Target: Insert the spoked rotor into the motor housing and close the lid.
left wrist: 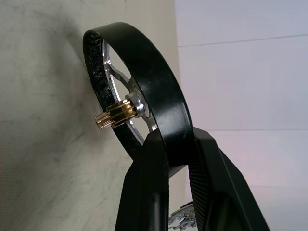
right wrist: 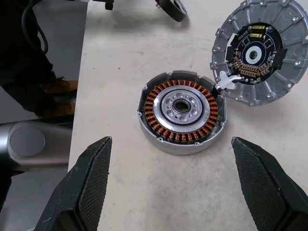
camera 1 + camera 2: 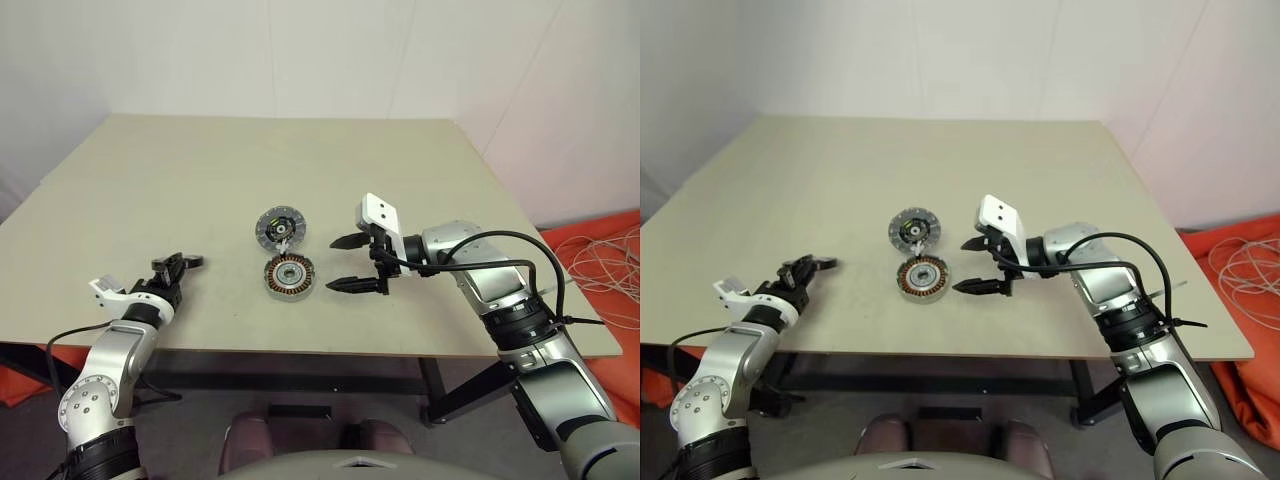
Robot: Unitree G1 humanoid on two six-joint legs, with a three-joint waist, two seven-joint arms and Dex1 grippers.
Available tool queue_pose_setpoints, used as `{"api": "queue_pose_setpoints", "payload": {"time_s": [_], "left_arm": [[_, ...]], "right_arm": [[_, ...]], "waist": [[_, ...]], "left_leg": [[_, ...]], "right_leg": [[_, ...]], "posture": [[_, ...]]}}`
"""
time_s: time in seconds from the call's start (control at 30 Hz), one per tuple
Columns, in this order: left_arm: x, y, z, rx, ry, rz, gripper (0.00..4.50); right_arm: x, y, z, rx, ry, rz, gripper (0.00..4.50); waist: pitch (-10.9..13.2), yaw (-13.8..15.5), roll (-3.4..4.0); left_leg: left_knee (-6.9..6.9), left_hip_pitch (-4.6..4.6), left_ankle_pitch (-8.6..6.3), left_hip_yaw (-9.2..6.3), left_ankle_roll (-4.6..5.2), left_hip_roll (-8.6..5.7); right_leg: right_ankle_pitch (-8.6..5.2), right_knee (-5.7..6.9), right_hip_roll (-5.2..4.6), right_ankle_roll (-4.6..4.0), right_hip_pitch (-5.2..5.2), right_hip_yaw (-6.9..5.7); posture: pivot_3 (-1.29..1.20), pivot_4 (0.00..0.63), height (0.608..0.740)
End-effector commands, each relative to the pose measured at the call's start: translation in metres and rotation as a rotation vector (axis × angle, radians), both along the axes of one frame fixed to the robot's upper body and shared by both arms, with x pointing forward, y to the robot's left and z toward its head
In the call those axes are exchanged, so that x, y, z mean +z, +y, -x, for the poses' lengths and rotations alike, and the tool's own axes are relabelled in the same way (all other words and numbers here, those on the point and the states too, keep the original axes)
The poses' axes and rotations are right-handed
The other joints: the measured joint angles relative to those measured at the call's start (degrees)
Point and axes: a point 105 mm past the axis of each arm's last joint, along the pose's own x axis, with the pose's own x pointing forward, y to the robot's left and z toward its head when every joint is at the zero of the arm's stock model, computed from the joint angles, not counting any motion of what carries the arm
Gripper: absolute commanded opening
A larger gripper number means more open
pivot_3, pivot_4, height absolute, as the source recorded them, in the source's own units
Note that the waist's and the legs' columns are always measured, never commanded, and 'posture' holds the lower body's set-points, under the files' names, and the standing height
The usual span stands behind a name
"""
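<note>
Left pincer point(image 3: 175, 268), near the left front edge of the tabletop point(image 3: 180, 180): its two black fingers point(image 1: 149, 187) are clamped across the black rim of the spoked rotor point(image 1: 137, 91), one finger on each face of the band. The left wrist view shows the ring standing on edge beside the tabletop, its pale spokes meeting at a hub from which a small brass pinion projects. Gripping at the rim leaves the hub and pinion free, presumably so the rotor can be lowered squarely over its seat.

Centre: the motor housing point(image 2: 182, 111) lies flat and open-side up, its copper-brown windings and silver central hub exposed to receive the rotor. Just behind it, touching at a small white-metal tab, lies the lid point(image 2: 262, 50), circuit side up as the right wrist view shows it. The lid appears hinged or propped against the housing rim; which cannot be told. The housing is well apart from the rotor.

Right pincer point(image 3: 357, 263): jaws spread wide and empty, pointing leftward toward the housing and standing just beside it without touching. Its position suggests readiness to steady the housing or to fold the lid down.

Judged stage: rotor grasped, insertion not yet done, lid still open.
</note>
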Motion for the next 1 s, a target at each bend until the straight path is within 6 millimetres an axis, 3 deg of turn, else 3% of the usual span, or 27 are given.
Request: {"api": "queue_pose_setpoints", "payload": {"time_s": [0.03, 0.27, 0.5, 0.57, 0.8, 1.0], "left_arm": [[0.015, -0.002, -0.002, -0.012, -0.064, -0.020, 0.26], [0.034, -0.033, 0.002, -0.217, -0.135, -0.139, 0.26], [0.070, -0.068, 0.009, -0.450, -0.327, -0.224, 0.26], [0.071, -0.082, 0.020, -0.569, -0.349, -0.216, 0.26], [0.069, -0.103, 0.034, -0.758, -0.368, -0.177, 0.26], [0.062, -0.111, 0.027, -0.824, -0.365, -0.168, 0.26]], "right_arm": [[0.008, 0.001, -0.002, 0.010, -0.038, -0.006, 4.50], [0.007, 0.000, -0.003, 0.005, -0.039, -0.002, 4.50], [0.006, -0.001, -0.004, -0.001, -0.039, 0.000, 4.50], [0.006, -0.002, -0.005, -0.006, -0.041, -0.001, 4.50], [0.008, -0.004, -0.006, -0.013, -0.047, 0.003, 4.50], [0.009, -0.004, -0.007, -0.019, -0.053, 0.003, 4.50]], "waist": [[0.00, 0.00, 0.00], [0.00, 0.02, 0.00], [0.01, -0.01, 0.01], [0.01, -0.03, 0.01], [0.03, -0.12, 0.09], [0.04, -0.02, 0.10]], "left_leg": [[0.00, 0.00, 0.00, 0.00, 0.00, 0.00], [0.00, 0.01, 0.00, 0.00, 0.00, 0.00], [0.00, 0.02, 0.00, 0.00, 0.00, 0.01], [0.01, 0.04, 0.00, 0.00, 0.00, 0.01], [-0.01, 0.04, 0.01, 0.02, -0.02, 0.02], [0.02, 0.07, 0.02, 0.03, -0.03, -0.01]], "right_leg": [[0.00, 0.00, 0.00, 0.00, 0.00, 0.00], [0.00, 0.01, 0.00, 0.00, -0.02, -0.01], [0.00, 0.05, 0.00, -0.01, -0.02, 0.00], [0.00, 0.08, -0.01, -0.01, -0.02, 0.01], [0.00, 0.16, 0.01, -0.03, -0.03, 0.04], [0.00, 0.17, 0.00, -0.03, 0.00, 0.07]], "posture": [[0.00, 0.000, 0.740], [0.00, 0.000, 0.740], [0.00, 0.000, 0.740], [0.00, 0.000, 0.740], [0.00, 0.000, 0.740], [0.00, 0.000, 0.740]]}}
